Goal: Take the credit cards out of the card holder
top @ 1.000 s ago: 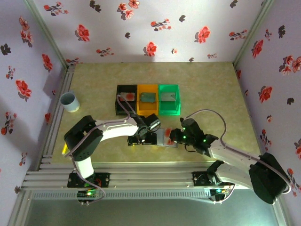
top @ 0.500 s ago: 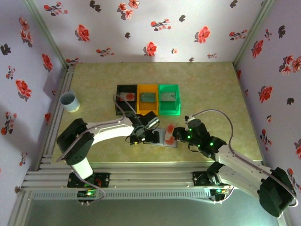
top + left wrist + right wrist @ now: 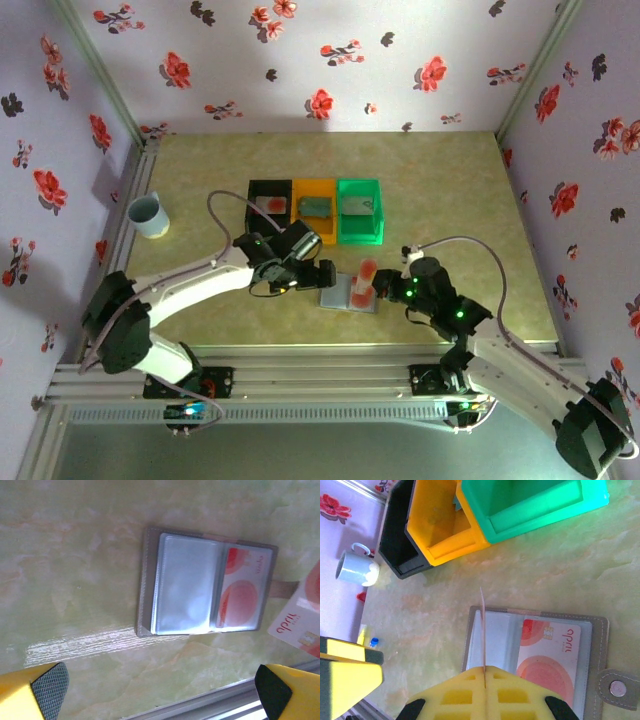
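Red-marked credit card [image 3: 482, 625] pinched in right tool [image 3: 484, 672] above card holder [image 3: 185, 590], left tool [image 3: 160, 684] wide; likely calls for carrying it off next.

Right of the open blue-grey rectangular card holder [image 3: 205, 582], the thin white card with red print [image 3: 299, 626] was cut off by the left wrist picture's edge. From the right wrist it stood edge-on above the holder, face hidden, and the yellow-fingered right gripper [image 3: 484, 672] covered the holder's near edge.
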Tool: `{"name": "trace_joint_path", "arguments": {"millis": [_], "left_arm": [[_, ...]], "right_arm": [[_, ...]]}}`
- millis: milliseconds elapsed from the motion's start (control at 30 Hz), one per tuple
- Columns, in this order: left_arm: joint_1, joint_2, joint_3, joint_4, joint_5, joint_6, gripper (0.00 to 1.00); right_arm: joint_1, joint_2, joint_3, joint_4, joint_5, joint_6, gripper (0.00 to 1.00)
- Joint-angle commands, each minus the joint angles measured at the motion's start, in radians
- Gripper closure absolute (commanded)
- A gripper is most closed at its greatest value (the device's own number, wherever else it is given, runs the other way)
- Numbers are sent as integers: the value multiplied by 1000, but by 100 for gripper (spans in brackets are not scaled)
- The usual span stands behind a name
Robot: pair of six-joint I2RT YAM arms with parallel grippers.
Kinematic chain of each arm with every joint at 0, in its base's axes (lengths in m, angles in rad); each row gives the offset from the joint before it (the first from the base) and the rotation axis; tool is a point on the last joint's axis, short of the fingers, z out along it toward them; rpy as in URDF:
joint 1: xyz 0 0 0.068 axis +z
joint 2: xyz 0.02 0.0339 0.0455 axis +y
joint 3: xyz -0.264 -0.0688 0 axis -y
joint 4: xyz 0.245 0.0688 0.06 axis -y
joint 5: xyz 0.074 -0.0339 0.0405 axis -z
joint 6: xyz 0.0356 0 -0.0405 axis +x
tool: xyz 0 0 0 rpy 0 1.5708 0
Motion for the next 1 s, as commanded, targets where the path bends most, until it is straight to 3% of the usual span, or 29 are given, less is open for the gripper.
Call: {"name": "trace_joint_path", "arguments": {"millis": [0, 433, 733, 967], "left_arm": [[5, -71, -30, 20, -4, 33, 0], [5, -343, -259, 337, 60, 25, 0], [4, -398, -398, 583, 138, -40, 0], [2, -449, -517, 794, 133, -92, 0]], "right_arm": [[-8, -37, -13, 4, 23, 16, 100], [-16, -116, -36, 46, 16, 75, 100], [-17, -184, -78, 140, 3, 149, 100], [-18, -246, -108, 182, 6, 190, 100]]}}
